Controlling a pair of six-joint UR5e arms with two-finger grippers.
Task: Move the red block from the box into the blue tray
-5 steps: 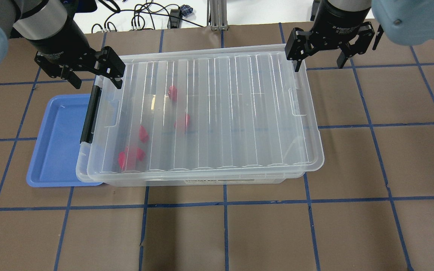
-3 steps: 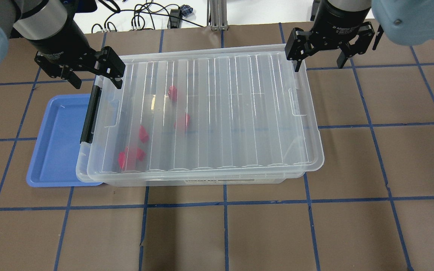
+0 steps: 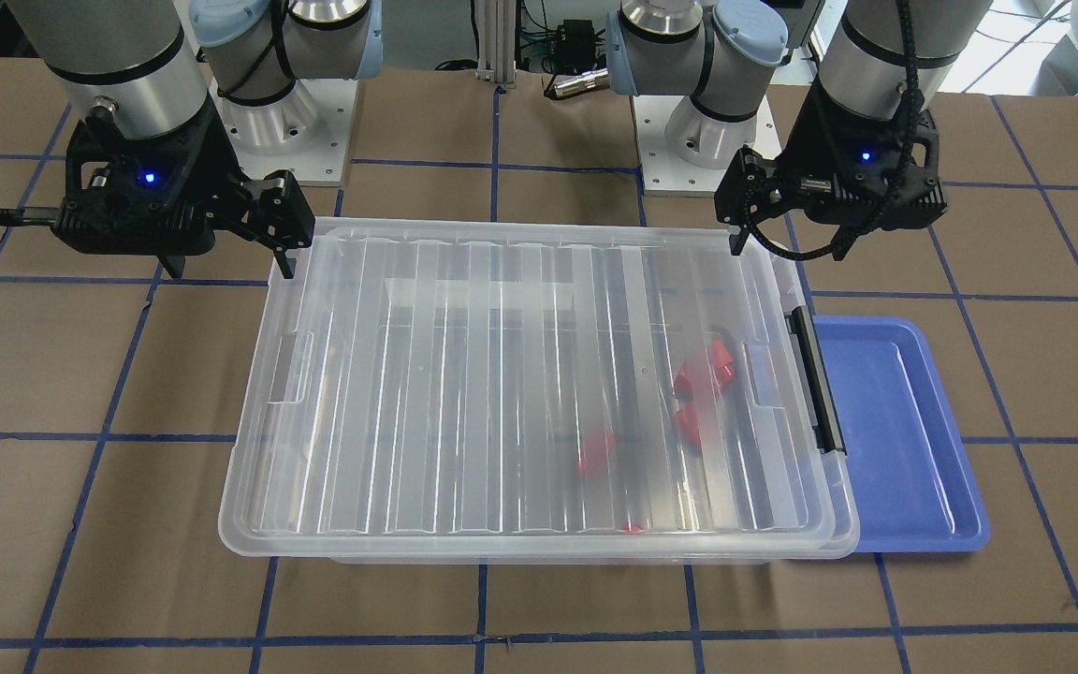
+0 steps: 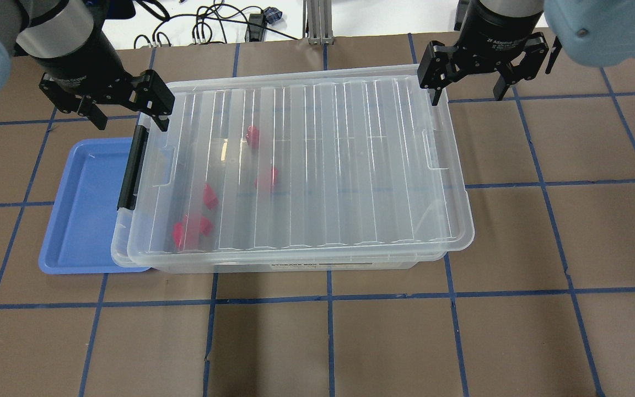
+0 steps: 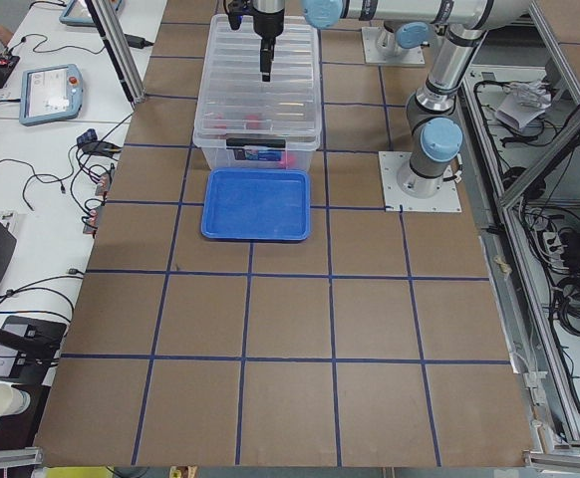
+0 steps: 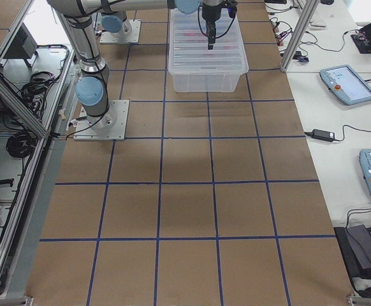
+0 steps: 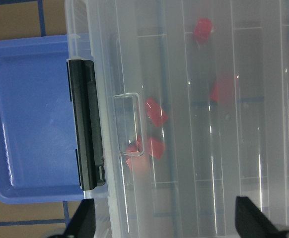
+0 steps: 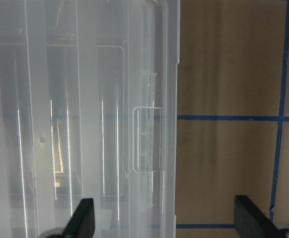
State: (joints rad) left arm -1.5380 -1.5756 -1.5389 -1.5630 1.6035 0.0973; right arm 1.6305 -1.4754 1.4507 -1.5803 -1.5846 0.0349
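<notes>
The box [image 4: 350, 165] is a clear bin with its ribbed lid shut, and it also shows in the front view [image 3: 464, 393]. Its black latch bar [image 4: 130, 168] faces the blue tray [image 4: 83, 209]. The tray lies bare, partly under the box's left end. Several red blocks show through the lid, such as one [image 4: 252, 135] toward the back and a cluster [image 4: 188, 230] near the latch end. They also show in the left wrist view [image 7: 154, 111]. My left gripper [image 4: 129, 113] hangs open above the box's back left corner. My right gripper [image 4: 466, 91] hangs open above its back right corner.
Cables [image 4: 213, 25] and an aluminium post [image 4: 317, 22] lie beyond the table's back edge. The brown table [image 4: 350, 342] carries a blue tape grid. The arm bases [image 3: 268, 112] stand in front of the box.
My left gripper has moved a little left, staying open. The right gripper, box, tray and blocks have not moved.
</notes>
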